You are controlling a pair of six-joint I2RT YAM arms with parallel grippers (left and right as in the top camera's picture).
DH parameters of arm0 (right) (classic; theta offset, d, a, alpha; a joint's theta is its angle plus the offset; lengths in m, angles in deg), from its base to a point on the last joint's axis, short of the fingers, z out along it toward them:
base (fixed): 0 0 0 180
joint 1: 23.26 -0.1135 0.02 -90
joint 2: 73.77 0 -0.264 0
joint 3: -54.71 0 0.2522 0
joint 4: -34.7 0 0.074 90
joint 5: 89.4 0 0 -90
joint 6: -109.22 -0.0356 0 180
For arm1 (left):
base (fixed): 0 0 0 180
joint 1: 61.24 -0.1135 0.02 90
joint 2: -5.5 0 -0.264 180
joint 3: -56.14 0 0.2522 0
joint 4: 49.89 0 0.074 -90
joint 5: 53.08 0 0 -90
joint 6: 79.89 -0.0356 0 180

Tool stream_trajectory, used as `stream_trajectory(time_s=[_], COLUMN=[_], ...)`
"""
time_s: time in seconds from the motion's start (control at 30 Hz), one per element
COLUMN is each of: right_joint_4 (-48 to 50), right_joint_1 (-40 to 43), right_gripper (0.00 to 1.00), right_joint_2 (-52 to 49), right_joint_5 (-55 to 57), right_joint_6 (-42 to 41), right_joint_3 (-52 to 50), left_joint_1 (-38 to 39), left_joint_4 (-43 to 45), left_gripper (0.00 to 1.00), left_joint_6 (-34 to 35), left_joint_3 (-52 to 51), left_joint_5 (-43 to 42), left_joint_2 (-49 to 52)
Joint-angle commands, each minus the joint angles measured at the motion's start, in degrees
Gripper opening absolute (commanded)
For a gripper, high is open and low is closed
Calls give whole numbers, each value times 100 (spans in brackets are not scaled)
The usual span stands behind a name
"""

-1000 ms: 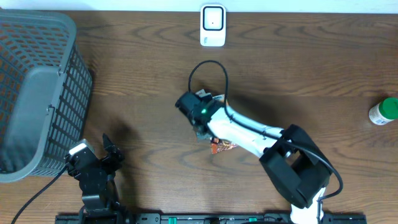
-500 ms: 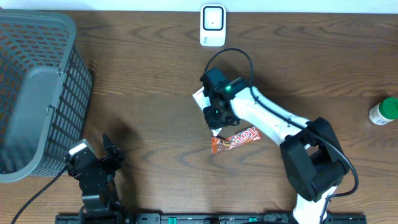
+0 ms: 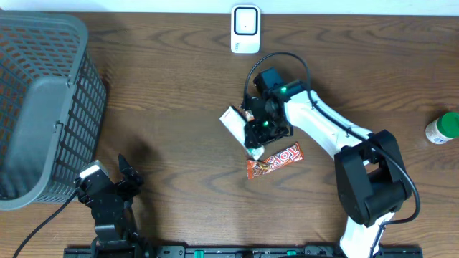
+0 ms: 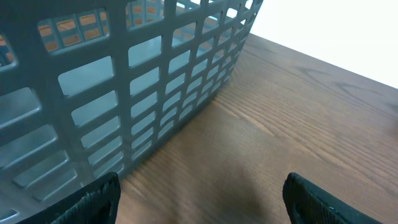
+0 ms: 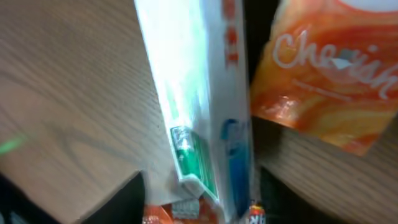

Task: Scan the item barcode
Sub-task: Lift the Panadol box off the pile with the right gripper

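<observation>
Box (image 3: 232, 122) lying flat in the middle of the table (image 3: 165, 86), right gripper (image 3: 258, 137) standing over it.
Its jaws are straddling the white box with green-and-blue print and looking parted: in the blurred wrist view the finger (image 5: 121, 199) at lower left is sitting clear of the box's edge. An orange candy bar (image 3: 274, 159) is lying just beside the box's near end; the white scanner (image 3: 245, 29) is sitting well apart at the far edge. The left gripper (image 4: 196, 202) is resting released, fingers wide, near the grey basket (image 3: 43, 107). A green-capped bottle (image 3: 442, 127) is standing at the right edge.
</observation>
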Motion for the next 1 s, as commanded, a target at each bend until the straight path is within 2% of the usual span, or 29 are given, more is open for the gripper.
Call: stream_trajectory(time_s=[0.0, 0.17, 0.33, 0.47, 0.7, 0.9, 0.97], right_joint_4=[-7, -81, -37, 74, 310, 494, 610], right_joint_1=[-256, -675, -1139, -1261, -1250, -1241, -1235], right_gripper=[72, 77, 94, 98, 93, 78, 67], right_joint_2=[153, 153, 122, -52, -623, -841, -874], right_joint_5=[393, 1257, 2450, 2874, 2806, 2350, 2330], right_joint_6=[-2, -251, -498, -612, -654, -651, -651], right_joint_3=[98, 90, 55, -57, -138, -136, -136], left_joint_1=[-13, -13, -13, -13, -13, -13, -13], left_joint_4=[-7, -7, -7, -7, -7, -7, -7], left_gripper=[84, 84, 84, 84, 84, 84, 84], left_joint_6=[33, 33, 33, 31, 33, 33, 33], left_joint_3=[-44, -44, -44, -44, -44, -44, -44], left_joint_5=[79, 79, 79, 79, 79, 79, 79], left_joint_2=[-15, -15, -15, -15, -15, -15, -15])
